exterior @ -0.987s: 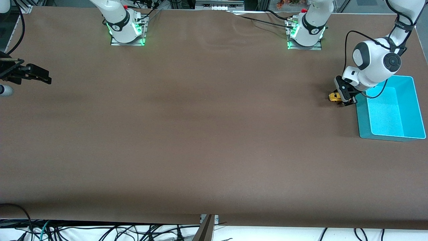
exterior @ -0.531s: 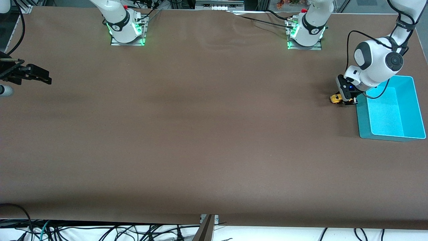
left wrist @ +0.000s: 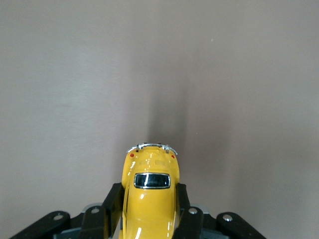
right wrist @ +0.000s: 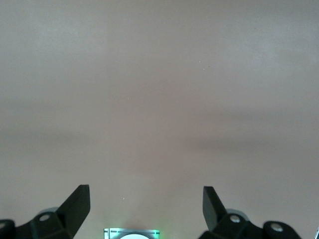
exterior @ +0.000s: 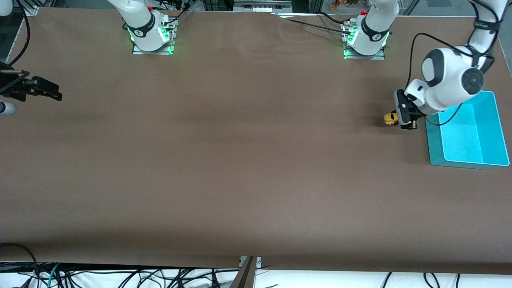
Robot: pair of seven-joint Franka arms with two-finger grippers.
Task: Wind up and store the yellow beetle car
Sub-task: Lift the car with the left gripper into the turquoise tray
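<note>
Left gripper [exterior: 401, 121] had clamped the yellow beetle car [exterior: 390, 119], mid-right of frame, beside the blue bin [exterior: 434, 144]; storing remained. Right gripper [exterior: 40, 91] waited open, far-left edge.

1. Both arms: glossy white shells w/ dark grey joint caps; black band w/ white mark round each lower segment.
2. Bases: metal plates, green glow at foot, small red part above each.
3. Left arm: round dark grey disc on wrist joint, thin black cable looping off it.
4. Left pincer [exterior: 405, 120]: black body, tiny blue light; black fingers [left wrist: 112, 204] w/ silver screws.
5. Right pincer [right wrist: 146, 204]: black wedge-shaped fingers, silver screws at the mounts.
</note>
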